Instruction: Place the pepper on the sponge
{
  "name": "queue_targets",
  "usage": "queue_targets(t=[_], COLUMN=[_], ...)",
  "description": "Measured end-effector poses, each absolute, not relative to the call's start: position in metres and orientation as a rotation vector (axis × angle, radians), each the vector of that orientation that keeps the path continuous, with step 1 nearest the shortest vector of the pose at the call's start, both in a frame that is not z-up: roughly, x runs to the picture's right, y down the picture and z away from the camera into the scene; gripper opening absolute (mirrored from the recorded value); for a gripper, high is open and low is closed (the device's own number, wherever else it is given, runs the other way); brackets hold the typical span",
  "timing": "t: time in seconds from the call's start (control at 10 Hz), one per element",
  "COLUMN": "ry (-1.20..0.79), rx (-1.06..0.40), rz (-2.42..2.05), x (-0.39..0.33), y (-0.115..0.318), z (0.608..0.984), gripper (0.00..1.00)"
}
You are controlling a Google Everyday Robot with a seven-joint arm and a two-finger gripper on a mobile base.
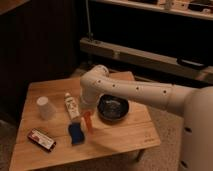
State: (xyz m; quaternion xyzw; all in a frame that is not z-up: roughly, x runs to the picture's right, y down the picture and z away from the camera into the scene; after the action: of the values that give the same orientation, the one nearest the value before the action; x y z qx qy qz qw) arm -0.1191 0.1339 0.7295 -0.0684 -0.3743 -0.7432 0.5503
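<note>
The orange pepper hangs point-down well above the table, under my gripper, which sits at the end of the white arm reaching in from the right. The pepper's upper end is at the gripper. The dark-blue sponge lies flat on the wooden table, just left of and below the pepper's tip; they look close but apart.
A white tube with a label lies left of the gripper. A white cup stands at the left. A flat red-and-white box lies near the front left edge. A dark bowl sits right of the gripper.
</note>
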Motion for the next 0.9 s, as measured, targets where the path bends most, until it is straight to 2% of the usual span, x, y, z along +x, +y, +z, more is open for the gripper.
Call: queue_targets(t=[0.2, 0.5, 0.9], ry=[-0.935, -0.968, -0.971], rx=[-0.085, -0.001, 0.002], rz=[-1.827, -1.852, -1.850], x=[-0.132, -0.145, -0.146], y=[0.148, 0.140, 0.140], z=[0.710, 0.710, 0.710], gripper=[0.07, 0.07, 0.07])
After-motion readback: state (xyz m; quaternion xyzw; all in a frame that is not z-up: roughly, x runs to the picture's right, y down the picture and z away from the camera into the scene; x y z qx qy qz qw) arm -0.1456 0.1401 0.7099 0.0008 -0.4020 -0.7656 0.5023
